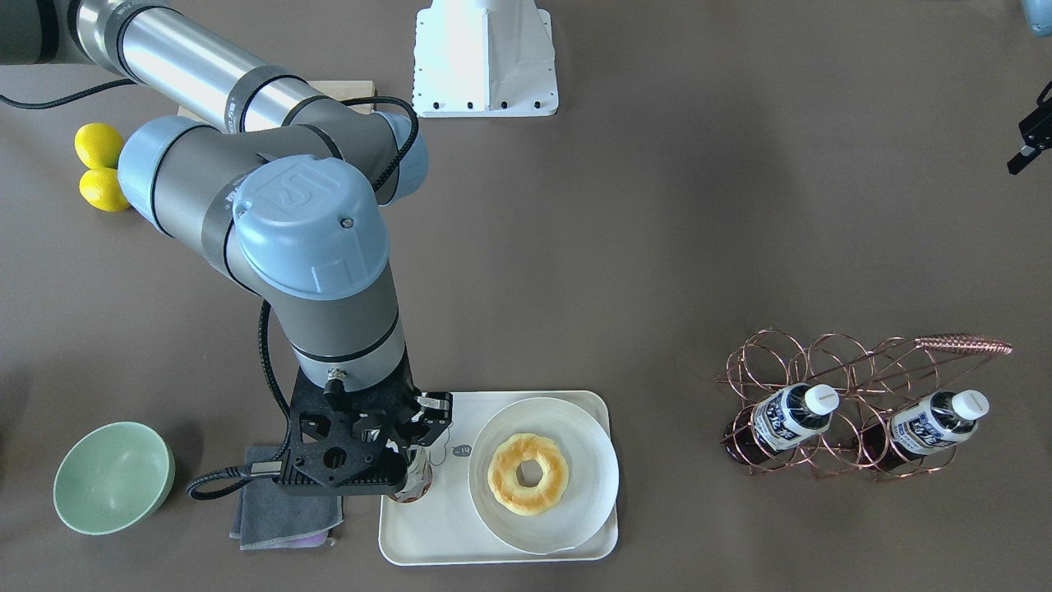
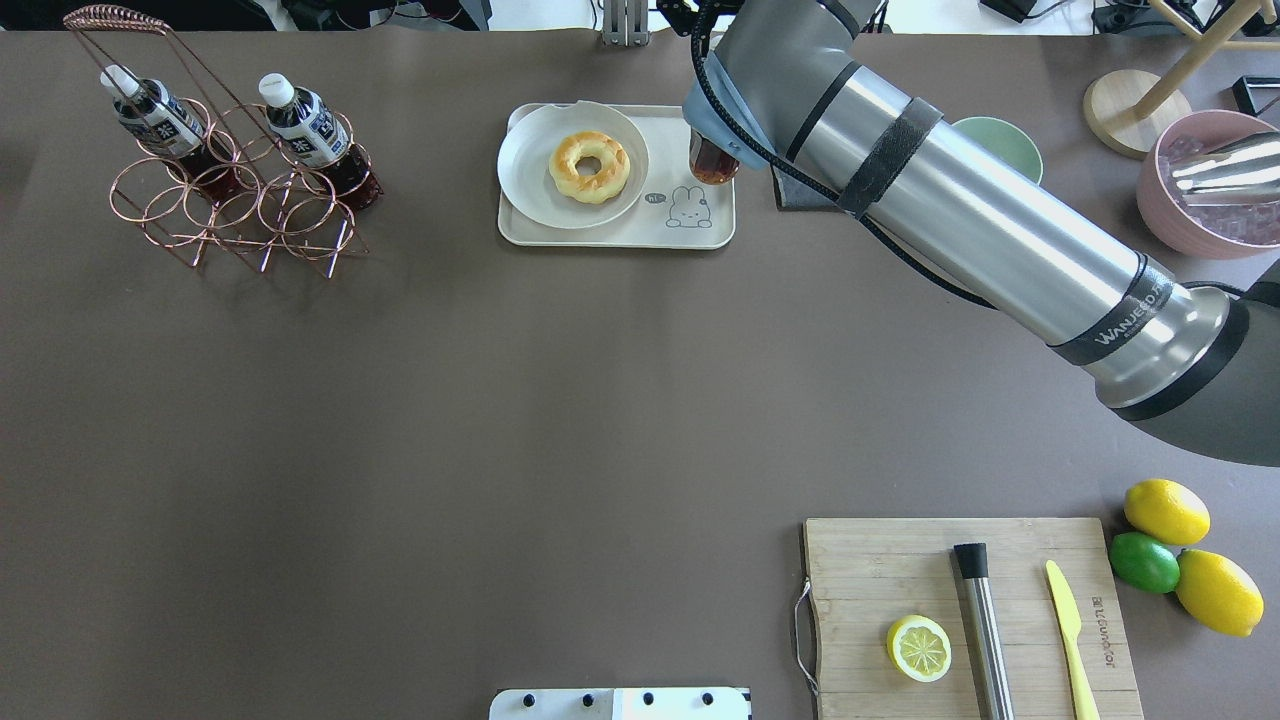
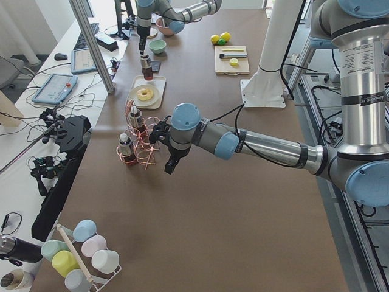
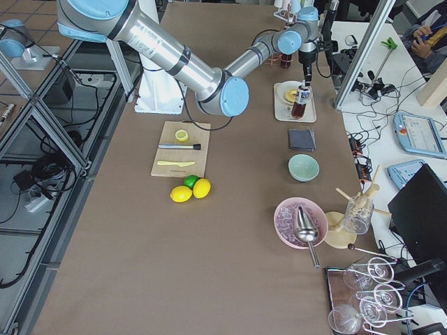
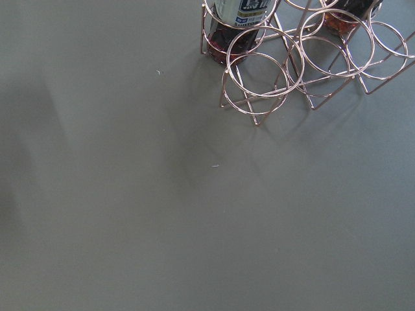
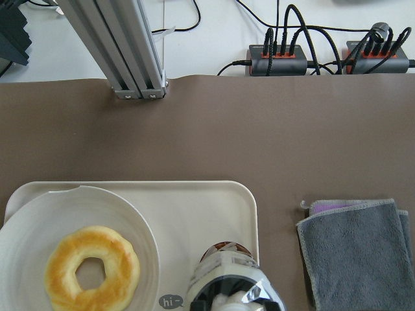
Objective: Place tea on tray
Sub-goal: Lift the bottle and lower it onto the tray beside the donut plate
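My right gripper [image 1: 417,444] is shut on a tea bottle [image 1: 411,483] with dark brown tea and holds it upright over the cream tray [image 1: 427,543], at the end next to the bear drawing [image 2: 688,208]. The right wrist view looks down on the bottle [image 6: 228,280] over the tray [image 6: 201,201]. I cannot tell whether its base touches the tray. Two more tea bottles [image 1: 793,415] [image 1: 937,421] stand in a copper wire rack [image 1: 830,353]. My left gripper [image 3: 169,166] hangs beside the rack, only partly in the front view [image 1: 1029,148]; it is open.
A round plate [image 1: 588,436] with a doughnut [image 1: 528,474] fills the tray's other end. A grey cloth [image 1: 279,514] and a green bowl [image 1: 111,477] lie beside the tray. A cutting board [image 2: 960,600] with lemon half, knife and lemons sits near the robot.
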Available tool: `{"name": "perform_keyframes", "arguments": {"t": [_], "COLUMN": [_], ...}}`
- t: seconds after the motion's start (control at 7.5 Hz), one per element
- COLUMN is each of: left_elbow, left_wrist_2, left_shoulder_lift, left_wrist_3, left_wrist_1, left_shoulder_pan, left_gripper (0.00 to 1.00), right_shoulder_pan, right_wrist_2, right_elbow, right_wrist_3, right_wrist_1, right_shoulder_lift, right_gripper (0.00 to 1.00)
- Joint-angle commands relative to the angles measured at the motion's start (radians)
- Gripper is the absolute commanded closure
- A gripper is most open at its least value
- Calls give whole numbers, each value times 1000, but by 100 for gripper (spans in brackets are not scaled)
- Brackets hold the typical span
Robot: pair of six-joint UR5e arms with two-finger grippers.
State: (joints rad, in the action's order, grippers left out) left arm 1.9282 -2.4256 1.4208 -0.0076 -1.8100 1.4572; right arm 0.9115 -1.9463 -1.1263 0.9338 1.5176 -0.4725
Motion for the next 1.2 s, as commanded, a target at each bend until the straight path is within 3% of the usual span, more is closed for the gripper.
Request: {"name": "perform_keyframes", "arguments": {"t": [0.0,0.4,0.53,0.67,1.07], "left_elbow": [0,0,-2,-6,-18], "left_wrist_2": [-4,-4,-3,-3,-3], "left_shoulder_lift": [-14,-16,-16,-16,-8], "left_wrist_3": [0,0,0,0,-5], "left_wrist_1": [-20,-20,-20,-20,-19], "left_shoulder_pan": [3,6,6,6,5], "left_gripper": [3,3,3,3,3], "right_shoulder_pan": [-12,-26,-26,-26,4], "right_wrist_2": [-19,-14,-14,-11,-38], "right_elbow": [10,0,0,0,-44], "right_wrist_3": [26,26,16,16,11], "right_wrist_1": [-25,-25,-25,-24,-17], "right_shoulder_lift": [2,-8,-12,-11,-12], "right_gripper": [100,100,56,3,0]}}
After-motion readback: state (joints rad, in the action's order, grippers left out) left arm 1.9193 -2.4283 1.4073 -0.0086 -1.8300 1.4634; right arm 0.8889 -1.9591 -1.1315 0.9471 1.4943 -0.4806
